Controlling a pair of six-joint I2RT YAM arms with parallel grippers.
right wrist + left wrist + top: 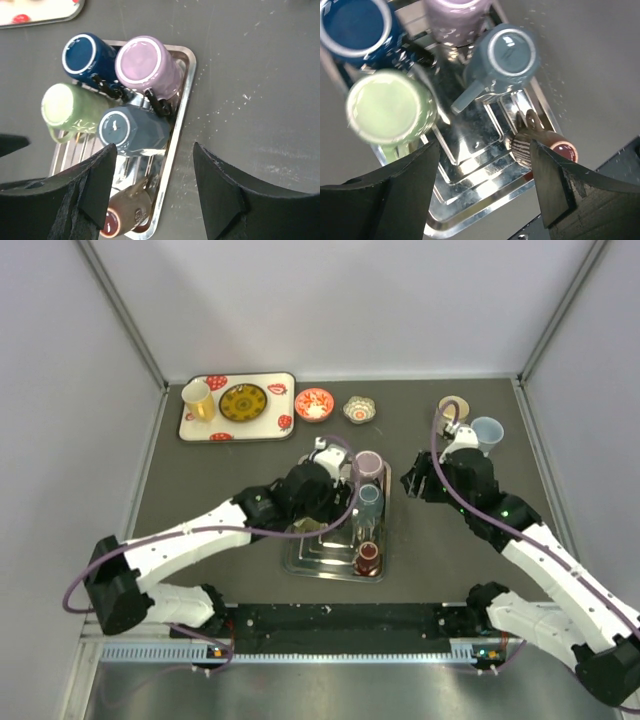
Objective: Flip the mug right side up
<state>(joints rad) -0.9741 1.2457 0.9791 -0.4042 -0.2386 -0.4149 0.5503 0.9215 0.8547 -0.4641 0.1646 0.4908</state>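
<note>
Several mugs stand upside down on a shiny metal rack tray (300, 562). In the left wrist view they are dark blue (355, 25), lilac (455, 17), grey-blue (512, 52) and green (385, 107). A brown mug (547, 145) stands upside down at the tray's near right corner. The top view shows the lilac (370, 462), grey-blue (370, 496) and brown (367, 558) mugs; my left arm hides the others. My left gripper (318, 512) hangs open and empty above the tray (485, 200). My right gripper (418, 483) is open and empty just right of the tray (182, 105).
A patterned tray (285, 380) at the back left holds a yellow cup (197, 400) and a dark plate (243, 402). A red dish (313, 403) and a small flower-shaped bowl (359, 408) sit behind the rack. A tan cup (453, 405) and a pale blue cup (487, 430) stand back right.
</note>
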